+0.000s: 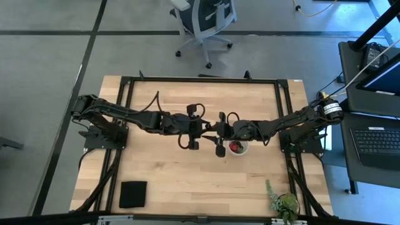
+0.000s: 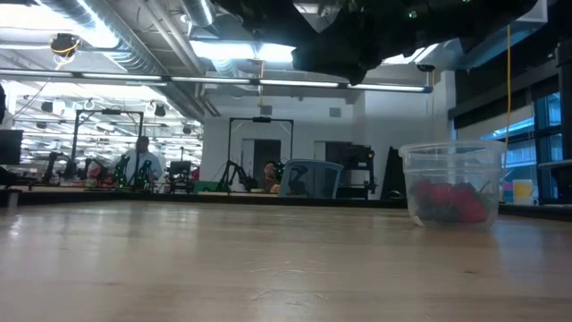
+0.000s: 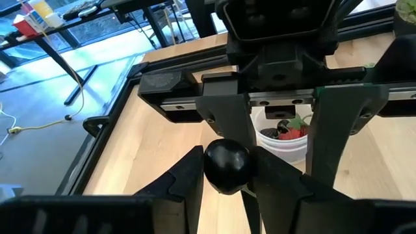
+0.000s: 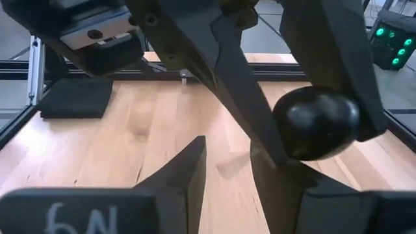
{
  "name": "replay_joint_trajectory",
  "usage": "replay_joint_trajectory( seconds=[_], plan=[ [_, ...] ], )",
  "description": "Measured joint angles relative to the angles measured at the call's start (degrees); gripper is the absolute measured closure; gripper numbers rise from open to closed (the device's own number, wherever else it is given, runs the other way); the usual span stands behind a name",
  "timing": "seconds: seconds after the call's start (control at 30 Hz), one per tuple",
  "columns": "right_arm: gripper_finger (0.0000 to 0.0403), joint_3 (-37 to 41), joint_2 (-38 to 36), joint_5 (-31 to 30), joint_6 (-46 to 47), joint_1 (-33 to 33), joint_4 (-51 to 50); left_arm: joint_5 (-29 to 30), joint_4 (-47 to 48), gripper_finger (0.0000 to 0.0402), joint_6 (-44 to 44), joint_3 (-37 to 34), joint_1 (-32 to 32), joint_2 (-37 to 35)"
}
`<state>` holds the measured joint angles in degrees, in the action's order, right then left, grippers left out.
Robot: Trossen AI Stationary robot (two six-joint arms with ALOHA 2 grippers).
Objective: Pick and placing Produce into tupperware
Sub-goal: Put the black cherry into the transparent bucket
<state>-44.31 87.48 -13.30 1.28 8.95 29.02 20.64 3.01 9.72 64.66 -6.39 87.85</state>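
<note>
left tool [image 3: 229,170]: over the middle of the table, fingers pinching one dark fruit [image 3: 225,165]. The fruit sits between the tips and looks centred.
grip check: in the right wrist view the same fruit shows clamped between the left tool's two fingers, clear of the wood.
right tool [image 4: 227,156]: just beside the left tool and facing it. Fingers are spread with nothing between them. One finger is very near the held fruit; I cannot tell if it touches.
tub [image 2: 451,150]: upright on the table [image 1: 187,181], a little right of its middle and just below the right tool.
produce in tub [image 2: 447,201]: red heap on the tub floor, well below the rim.
step (judged): carry the held fruit to the tub and drop it in.
how to do it well:
- Keep the pinch steady, since a round fruit can roll out.
- Go around or above the right tool, which stands between the left tool and the tub.
- Stop with the fruit over the tub mouth, inside the rim.
- Lower before letting go so it does not bounce out.
- Open without nudging the wall, as the tub looks light and may slide.
risk (judged): the two tools may knock together, or the stem may snag on a finger.
other: black pad [image 1: 132,194] and plant [image 1: 282,203] sit at the two corners of one long edge, well apart from the work.
</note>
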Motion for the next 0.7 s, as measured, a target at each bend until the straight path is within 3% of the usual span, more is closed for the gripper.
replay_joint_trajectory(
  seconds=[0.37, 0.7],
  plan=[
    [0.0285, 0.0, 0.0, 0.0, -0.1, 0.0, 0.4, 0.0, 0.0, 0.0292, 0.6, 0.0, 0.0, 0.0],
    [0.0367, 0.0, 0.0, -0.3, -0.3, 0.0, 0.4, -0.3, 0.2, 0.0293, 1.0, 0.1, -0.1, 0.0]
  ],
)
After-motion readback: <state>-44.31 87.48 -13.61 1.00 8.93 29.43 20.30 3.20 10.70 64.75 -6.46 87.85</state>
